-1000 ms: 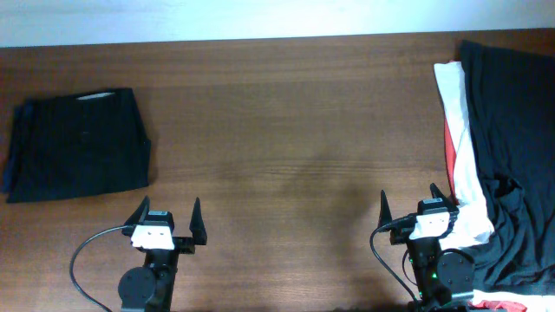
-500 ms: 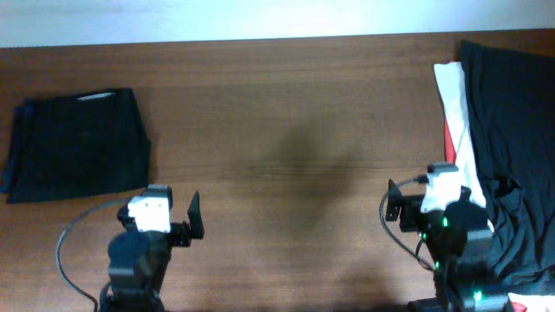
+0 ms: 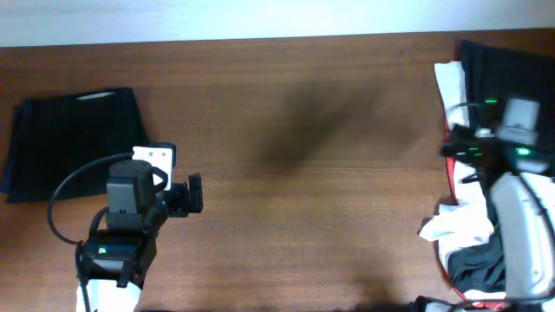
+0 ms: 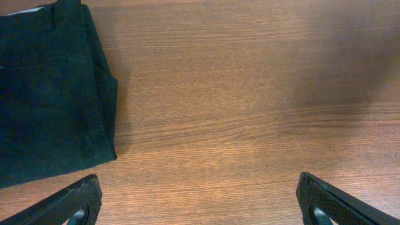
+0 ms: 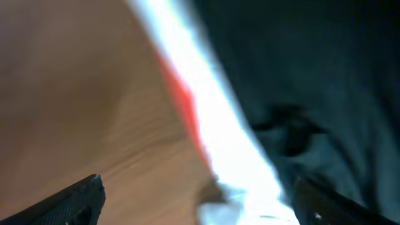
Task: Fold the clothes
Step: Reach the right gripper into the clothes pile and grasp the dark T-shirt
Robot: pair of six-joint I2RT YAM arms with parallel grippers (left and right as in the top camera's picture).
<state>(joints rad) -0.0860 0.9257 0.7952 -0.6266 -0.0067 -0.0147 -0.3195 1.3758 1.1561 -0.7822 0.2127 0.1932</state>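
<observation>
L pincer (image 4: 201, 205): apart, empty, over counter (image 4: 237, 94). R pincer (image 5: 200, 203): apart, above pile. Tee (image 3: 512, 78): black, crumpled at counter's right edge, overlapping white cloth (image 3: 451, 91). Risk: R nips both layers; pile slides off edge.

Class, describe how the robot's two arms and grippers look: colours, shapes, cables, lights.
Left arm: black, boxy, white wrist block, looping black cable. Right arm: pale grey link, white block, green lights. Left gripper and right gripper: dark, tapering fingers.
</observation>
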